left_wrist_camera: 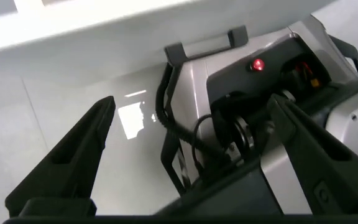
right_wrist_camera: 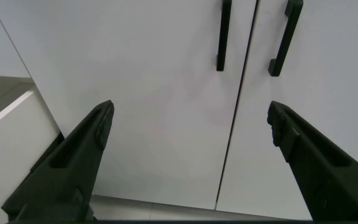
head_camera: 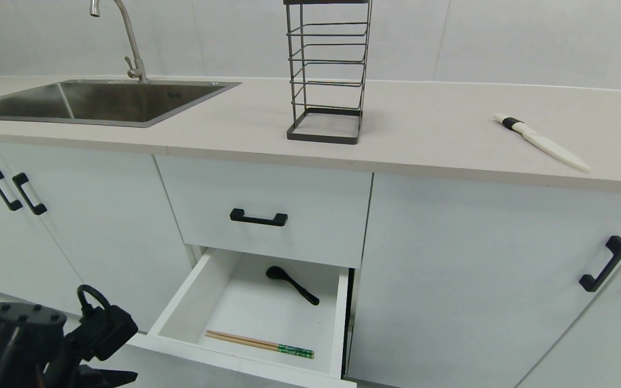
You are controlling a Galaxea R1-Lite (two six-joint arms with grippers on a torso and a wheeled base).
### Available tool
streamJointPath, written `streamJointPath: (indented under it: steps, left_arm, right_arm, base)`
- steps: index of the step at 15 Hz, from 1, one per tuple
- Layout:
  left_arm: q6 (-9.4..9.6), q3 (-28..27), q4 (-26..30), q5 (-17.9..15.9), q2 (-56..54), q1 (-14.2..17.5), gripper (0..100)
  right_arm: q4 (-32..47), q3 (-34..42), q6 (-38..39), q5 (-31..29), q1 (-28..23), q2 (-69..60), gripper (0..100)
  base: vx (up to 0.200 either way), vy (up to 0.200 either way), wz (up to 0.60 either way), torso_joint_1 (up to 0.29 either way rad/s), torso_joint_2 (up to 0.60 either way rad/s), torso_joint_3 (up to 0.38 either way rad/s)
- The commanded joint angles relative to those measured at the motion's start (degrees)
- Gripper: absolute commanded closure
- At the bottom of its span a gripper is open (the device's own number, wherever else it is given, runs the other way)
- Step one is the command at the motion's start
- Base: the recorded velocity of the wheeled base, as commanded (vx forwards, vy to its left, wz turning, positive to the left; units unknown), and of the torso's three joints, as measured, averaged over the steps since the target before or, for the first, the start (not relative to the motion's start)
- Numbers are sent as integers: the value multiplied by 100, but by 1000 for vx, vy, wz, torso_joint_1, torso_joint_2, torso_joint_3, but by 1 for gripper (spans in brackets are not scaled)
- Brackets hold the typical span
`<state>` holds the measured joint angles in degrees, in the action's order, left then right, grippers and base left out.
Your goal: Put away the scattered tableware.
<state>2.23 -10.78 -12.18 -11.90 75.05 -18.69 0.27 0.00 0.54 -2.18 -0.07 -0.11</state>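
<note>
While spoon (head_camera: 291, 284) and chopsticks (head_camera: 259, 344) lie in the open drawer (head_camera: 235, 304), lower centre, the knife (head_camera: 545, 143) waits on the counter (head_camera: 423, 134), upper right; left gripper (left_wrist_camera: 191, 102) and right gripper (right_wrist_camera: 191, 107) gape empty.

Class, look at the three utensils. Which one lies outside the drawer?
The white knife, on the counter at the right; the black spoon and the chopsticks lie inside the open drawer.

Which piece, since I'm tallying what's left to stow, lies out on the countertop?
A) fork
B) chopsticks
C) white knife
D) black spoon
C: the white knife lies on the countertop, while the black spoon and chopsticks sit inside the open drawer.
</note>
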Motion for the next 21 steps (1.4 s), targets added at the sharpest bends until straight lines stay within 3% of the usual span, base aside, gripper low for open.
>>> streamJointPath:
  steps: [1,12,17,21]
  left_arm:
    - [14,-30,-399,21,915,199,0]
    - [32,-56,-1718,21,1794,260,0]
    - [76,-56,-3449,21,2911,260,0]
    - [58,-144,-4179,12,3368,269,0]
  right_arm:
    - [0,0,-1,-2,-1,11,0]
    - [0,0,-1,-2,-1,11,0]
    - [0,0,-1,-2,-1,11,0]
    - [0,0,-1,-2,-1,11,0]
  base:
    - [0,0,0,0,0,0]
    - [0,0,0,0,0,0]
    - [0,0,0,0,0,0]
    - [0,0,0,0,0,0]
